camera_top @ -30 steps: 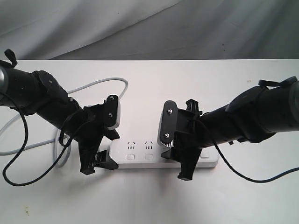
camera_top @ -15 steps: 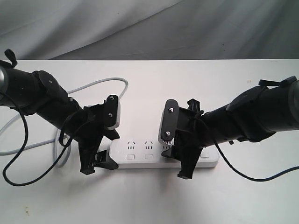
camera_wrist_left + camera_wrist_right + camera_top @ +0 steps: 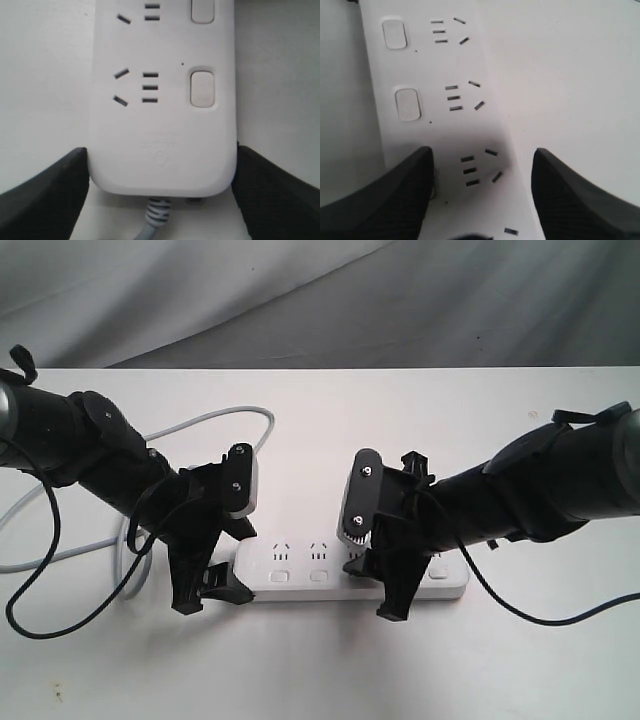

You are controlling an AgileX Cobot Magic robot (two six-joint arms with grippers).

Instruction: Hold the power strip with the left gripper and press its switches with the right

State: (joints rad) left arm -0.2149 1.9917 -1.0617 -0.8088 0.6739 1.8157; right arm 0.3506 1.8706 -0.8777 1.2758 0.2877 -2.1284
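Observation:
The white power strip (image 3: 300,575) lies flat near the table's front, its grey cord (image 3: 230,415) looping off to the back left. My left gripper (image 3: 228,565) is shut on the strip's cord end (image 3: 160,125), with a black finger (image 3: 45,195) pressed against each long side. My right gripper (image 3: 385,582) hangs open over the strip's right half (image 3: 455,125). One of its fingers (image 3: 395,195) is down on the button row, covering a switch there. The other finger (image 3: 580,195) is over the bare table beyond the strip's far edge. Uncovered switches (image 3: 407,104) (image 3: 202,88) show beside the socket groups.
The white table (image 3: 450,420) ends at a grey cloth backdrop (image 3: 300,300). A thin black cable (image 3: 50,625) loops on the table at the left. Another black cable (image 3: 560,620) trails from the right arm across the front right.
My right gripper has edged slightly left along the strip and tilted a little. The left gripper and the strip have not moved.

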